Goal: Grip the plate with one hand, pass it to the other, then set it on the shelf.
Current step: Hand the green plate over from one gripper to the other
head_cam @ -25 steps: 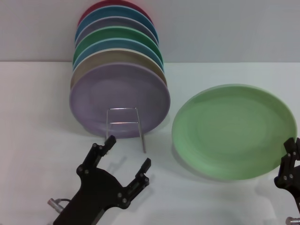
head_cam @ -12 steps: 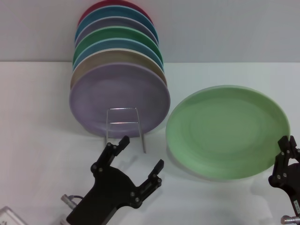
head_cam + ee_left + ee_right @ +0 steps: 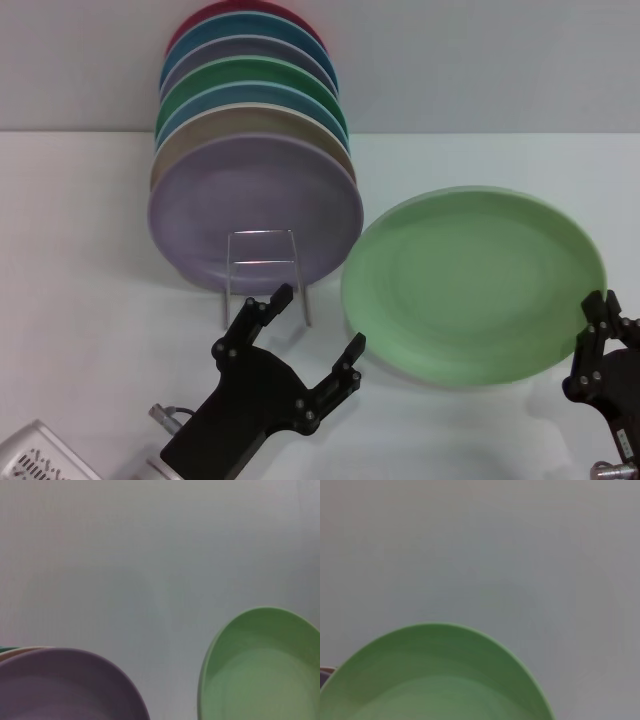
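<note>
The light green plate (image 3: 470, 280) hangs tilted above the white table at the right, its face turned toward me. My right gripper (image 3: 597, 345) is shut on its lower right rim. My left gripper (image 3: 320, 318) is open and empty, just left of and below the plate's left edge, apart from it, in front of the rack. The plate also shows in the left wrist view (image 3: 265, 675) and fills the lower part of the right wrist view (image 3: 435, 680).
A wire rack (image 3: 265, 262) at the back left holds several upright plates, with a lilac plate (image 3: 255, 210) at the front and a darker green plate (image 3: 250, 75) behind. The lilac plate also shows in the left wrist view (image 3: 65, 690). A grey wall stands behind the table.
My right gripper has carried the plate to the left. My left gripper has moved forward and to the right, closer to the plate's left edge, still open.
</note>
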`<action>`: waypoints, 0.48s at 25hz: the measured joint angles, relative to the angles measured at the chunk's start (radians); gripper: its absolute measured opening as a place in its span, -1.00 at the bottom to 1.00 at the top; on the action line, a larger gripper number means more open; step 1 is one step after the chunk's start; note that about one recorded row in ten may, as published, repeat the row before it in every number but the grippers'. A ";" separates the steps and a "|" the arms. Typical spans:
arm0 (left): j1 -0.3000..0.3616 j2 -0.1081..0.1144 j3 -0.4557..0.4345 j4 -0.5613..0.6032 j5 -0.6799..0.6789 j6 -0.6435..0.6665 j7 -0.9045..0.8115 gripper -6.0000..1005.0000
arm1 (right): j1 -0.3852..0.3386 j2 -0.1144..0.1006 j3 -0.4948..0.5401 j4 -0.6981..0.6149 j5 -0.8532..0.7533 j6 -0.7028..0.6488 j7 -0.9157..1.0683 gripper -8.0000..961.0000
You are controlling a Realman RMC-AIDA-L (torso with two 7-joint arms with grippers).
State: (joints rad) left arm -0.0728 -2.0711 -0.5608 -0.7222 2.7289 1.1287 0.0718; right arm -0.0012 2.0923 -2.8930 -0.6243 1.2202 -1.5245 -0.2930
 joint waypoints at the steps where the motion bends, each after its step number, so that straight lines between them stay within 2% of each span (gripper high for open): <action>1: -0.001 0.000 0.000 -0.002 0.000 -0.003 0.000 0.72 | 0.000 0.000 0.000 0.000 -0.004 0.002 0.000 -0.95; 12: -0.026 -0.002 0.018 -0.006 0.000 -0.023 -0.001 0.72 | 0.001 0.000 0.000 0.001 -0.010 0.013 -0.007 -0.95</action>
State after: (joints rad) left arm -0.0989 -2.0734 -0.5430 -0.7280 2.7289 1.1053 0.0704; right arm -0.0003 2.0923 -2.8930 -0.6229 1.2103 -1.5111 -0.2998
